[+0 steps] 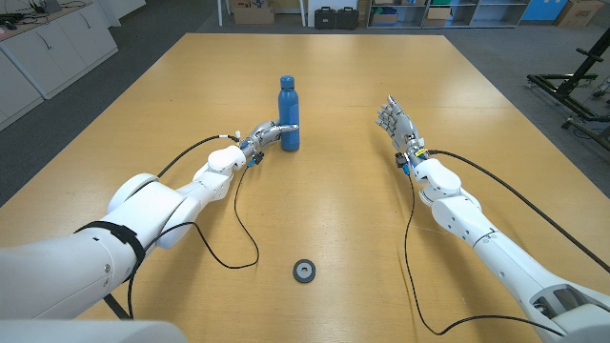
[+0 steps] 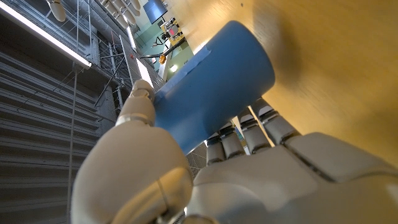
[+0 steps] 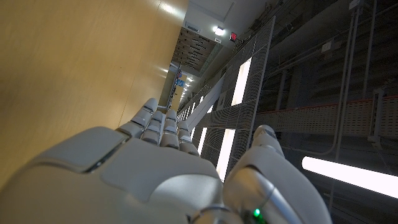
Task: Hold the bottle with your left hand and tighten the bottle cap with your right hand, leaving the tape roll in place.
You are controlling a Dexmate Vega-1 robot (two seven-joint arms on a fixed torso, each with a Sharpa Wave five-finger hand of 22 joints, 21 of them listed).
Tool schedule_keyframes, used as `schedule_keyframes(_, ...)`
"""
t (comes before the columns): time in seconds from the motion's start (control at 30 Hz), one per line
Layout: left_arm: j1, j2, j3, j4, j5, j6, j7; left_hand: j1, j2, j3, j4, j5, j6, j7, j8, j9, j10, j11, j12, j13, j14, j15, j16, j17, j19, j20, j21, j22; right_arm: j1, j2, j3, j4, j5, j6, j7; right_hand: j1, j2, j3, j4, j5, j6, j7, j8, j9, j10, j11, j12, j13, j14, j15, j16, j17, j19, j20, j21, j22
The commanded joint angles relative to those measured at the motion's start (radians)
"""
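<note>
We see the blue bottle standing upright near the middle of the wooden table, its cap on top. Our left hand wraps its lower body, thumb on one side and fingers on the other. Our right hand stands well apart, holding nothing, fingers extended. The tape roll lies nearer us.

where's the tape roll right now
In the head view the tape roll lies flat on the table near its front edge, about midway between the two arms, well in front of the blue bottle.
</note>
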Motion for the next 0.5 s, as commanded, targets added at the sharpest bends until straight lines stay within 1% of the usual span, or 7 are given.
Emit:
schedule_keyframes(0.03,0.060,0.032,-0.029,-0.071,0.010,-0.147,0.011,0.046,0.056,0.030,0.014,-0.003,0.078,-0.052,0.009,0.001,0.033,-0.016,0.009,-0.001,0.021,-0.168,0.003,0.003,0.021,-0.162,0.006,0.002,-0.015,-0.004,0.004,-0.015,-0.004,0.014,-0.003,0.009,0.005,0.004,-0.007,0.003,0.009,0.028,0.006,0.001,0.007,-0.005,0.006,-0.002,0.010,-0.001,0.004,0.003,0.010,-0.004,-0.003,0.005)
schedule_keyframes(0.1,0.091,0.051,-0.035,-0.127,0.013,-0.153,0.023,0.048,0.059,0.032,0.014,-0.003,0.079,-0.052,0.009,0.001,0.038,-0.017,0.009,-0.001,0.028,-0.169,0.004,0.003,0.024,-0.162,0.006,0.003,-0.019,-0.005,0.005,-0.020,-0.004,0.016,-0.004,0.009,0.005,0.004,-0.007,0.003,0.010,0.030,0.006,0.001,0.008,-0.005,0.007,-0.002,0.011,-0.001,0.005,0.003,0.012,-0.005,-0.003,0.005)
schedule_keyframes(0.17,0.141,0.082,-0.044,-0.228,0.013,-0.127,0.039,0.049,0.061,0.034,0.015,-0.003,0.081,-0.051,0.008,0.001,0.042,-0.016,0.009,-0.001,0.032,-0.170,0.003,0.004,0.026,-0.164,0.006,0.003,-0.024,-0.008,0.006,-0.025,-0.007,0.021,-0.004,0.010,0.005,0.004,-0.008,0.003,0.012,0.031,0.007,0.001,0.008,-0.011,0.007,-0.003,0.012,-0.004,0.005,0.003,0.013,-0.005,-0.004,0.005)
schedule_keyframes(0.2,0.176,0.104,-0.049,-0.300,0.015,-0.103,0.055,0.050,0.063,0.035,0.016,-0.002,0.082,-0.050,0.008,0.001,0.042,-0.018,0.008,-0.001,0.035,-0.170,0.003,0.004,0.028,-0.163,0.006,0.003,-0.028,-0.010,0.006,-0.029,-0.009,0.023,-0.004,0.010,0.005,0.004,-0.008,0.003,0.012,0.031,0.007,0.001,0.008,-0.012,0.007,-0.003,0.012,-0.006,0.005,0.003,0.013,-0.005,-0.004,0.005)
schedule_keyframes(0.3,0.248,0.152,-0.061,-0.452,0.017,-0.028,0.090,0.051,0.066,0.037,0.017,-0.002,0.088,-0.050,0.009,0.001,0.054,-0.017,0.010,0.000,0.042,-0.169,0.002,0.004,0.036,-0.161,0.008,0.004,-0.035,-0.014,0.006,-0.042,-0.012,0.025,-0.008,0.010,0.006,0.004,-0.008,0.003,0.013,0.031,0.007,0.001,0.009,-0.017,0.007,-0.005,0.015,-0.009,0.006,0.002,0.015,-0.007,-0.004,0.005)
schedule_keyframes(0.43,0.313,0.191,-0.077,-0.581,0.008,0.035,0.120,0.053,0.073,0.042,0.018,0.000,0.100,-0.048,0.010,0.001,0.072,-0.013,0.011,0.000,0.058,-0.168,0.003,0.005,0.048,-0.159,0.010,0.005,-0.042,-0.018,0.006,-0.057,-0.017,0.026,-0.012,0.010,0.006,0.003,-0.009,0.003,0.015,0.031,0.008,0.001,0.009,-0.020,0.007,-0.006,0.017,-0.008,0.007,0.002,0.018,-0.008,-0.004,0.005)
schedule_keyframes(0.5,0.333,0.201,-0.082,-0.618,0.001,0.055,0.125,0.054,0.076,0.043,0.019,0.000,0.109,-0.046,0.013,0.002,0.077,-0.013,0.011,0.000,0.063,-0.169,0.003,0.005,0.052,-0.160,0.011,0.005,-0.043,-0.018,0.005,-0.060,-0.019,0.028,-0.014,0.011,0.006,0.003,-0.009,0.003,0.015,0.031,0.008,0.001,0.010,-0.023,0.007,-0.007,0.019,-0.009,0.007,0.002,0.020,-0.009,-0.005,0.005)
